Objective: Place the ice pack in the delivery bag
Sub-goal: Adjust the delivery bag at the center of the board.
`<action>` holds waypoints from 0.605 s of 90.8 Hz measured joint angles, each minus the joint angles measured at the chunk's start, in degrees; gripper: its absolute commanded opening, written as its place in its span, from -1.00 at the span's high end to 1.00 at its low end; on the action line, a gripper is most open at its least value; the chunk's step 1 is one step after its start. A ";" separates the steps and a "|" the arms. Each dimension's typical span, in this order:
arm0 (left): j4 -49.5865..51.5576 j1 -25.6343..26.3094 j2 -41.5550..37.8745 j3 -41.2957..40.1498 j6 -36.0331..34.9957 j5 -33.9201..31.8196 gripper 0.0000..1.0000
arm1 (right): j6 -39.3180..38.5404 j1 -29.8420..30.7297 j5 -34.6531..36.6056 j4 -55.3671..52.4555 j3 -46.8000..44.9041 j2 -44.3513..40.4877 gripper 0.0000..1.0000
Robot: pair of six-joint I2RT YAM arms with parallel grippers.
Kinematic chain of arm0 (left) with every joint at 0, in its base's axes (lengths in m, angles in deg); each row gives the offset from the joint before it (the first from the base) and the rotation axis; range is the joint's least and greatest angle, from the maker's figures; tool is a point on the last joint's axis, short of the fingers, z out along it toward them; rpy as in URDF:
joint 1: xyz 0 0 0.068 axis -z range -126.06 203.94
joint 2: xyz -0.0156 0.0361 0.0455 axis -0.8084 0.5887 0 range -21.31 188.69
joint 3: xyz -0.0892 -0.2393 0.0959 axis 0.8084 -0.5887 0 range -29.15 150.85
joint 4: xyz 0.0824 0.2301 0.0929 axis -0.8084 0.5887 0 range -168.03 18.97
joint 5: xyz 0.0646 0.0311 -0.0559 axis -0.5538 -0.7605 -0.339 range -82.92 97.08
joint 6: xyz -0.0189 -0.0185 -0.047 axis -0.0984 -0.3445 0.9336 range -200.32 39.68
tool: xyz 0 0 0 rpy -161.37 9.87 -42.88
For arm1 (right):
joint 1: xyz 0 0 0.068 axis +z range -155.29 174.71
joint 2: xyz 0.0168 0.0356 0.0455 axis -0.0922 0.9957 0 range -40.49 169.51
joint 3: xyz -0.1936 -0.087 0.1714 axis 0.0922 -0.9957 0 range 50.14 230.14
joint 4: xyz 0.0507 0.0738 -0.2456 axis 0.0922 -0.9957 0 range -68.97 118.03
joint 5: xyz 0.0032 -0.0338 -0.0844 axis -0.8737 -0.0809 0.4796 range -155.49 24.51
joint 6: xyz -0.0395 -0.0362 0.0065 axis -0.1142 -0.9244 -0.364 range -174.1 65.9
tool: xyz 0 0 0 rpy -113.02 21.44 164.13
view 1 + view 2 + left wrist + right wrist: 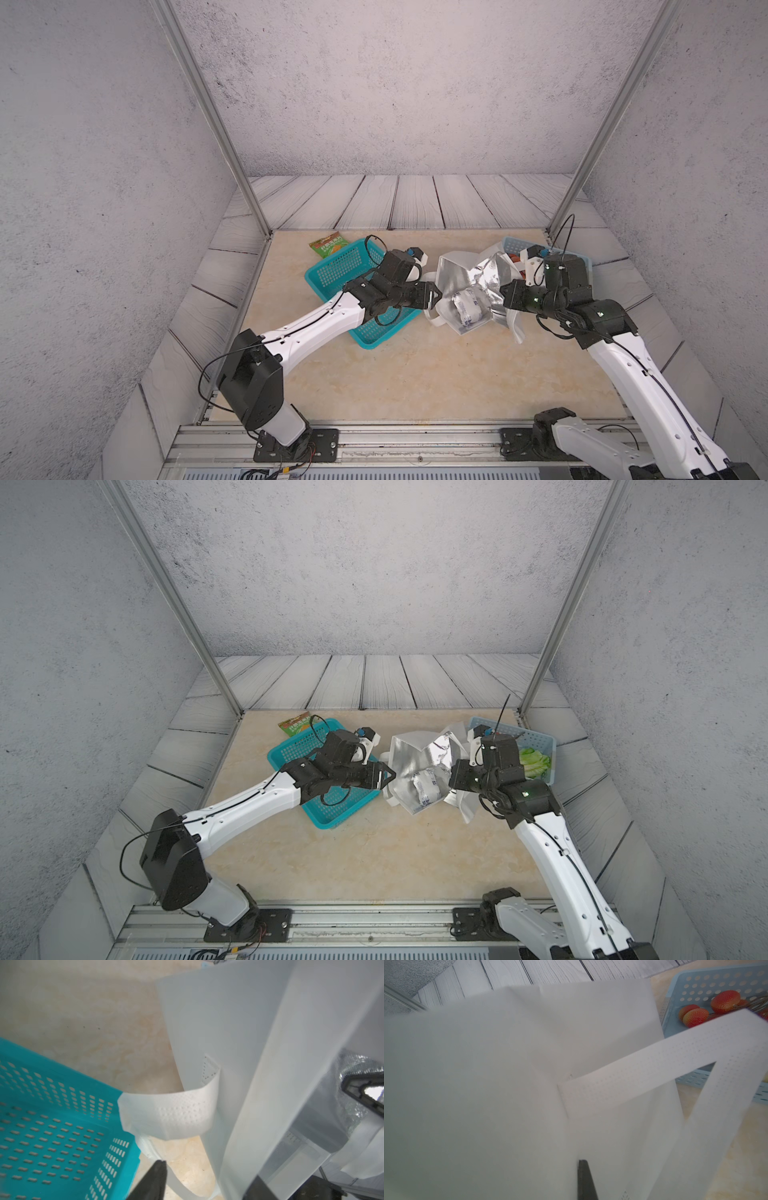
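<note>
"Looking into the boxy white delivery bag with its silver foil lining, you see the white printed ice pack lying inside, low against the near wall."

"Your right gripper is clenched on the crumpled rim on its side. Your left gripper straddles the opposite wall. Whether it is gripping or just around it, I cannot tell."

"So mind the release: the bag looks slumped, and letting go abruptly may tip it and spill the pack."

"A white loop handle lies against the teal mesh basket — it could snag as you withdraw."
</note>
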 measured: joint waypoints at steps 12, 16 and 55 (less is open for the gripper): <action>0.31 0.85 2.91 3.39 2.71 2.38 1.00 | -0.17 0.00 0.00 0.00 0.00 0.00 1.00; 1.07 1.01 3.54 4.70 3.69 3.45 1.00 | -0.63 0.00 0.00 -0.17 0.11 0.00 1.00; 9.88 1.20 -8.52 9.46 20.06 13.79 1.00 | -8.50 0.17 -10.12 -8.83 10.71 -0.02 1.00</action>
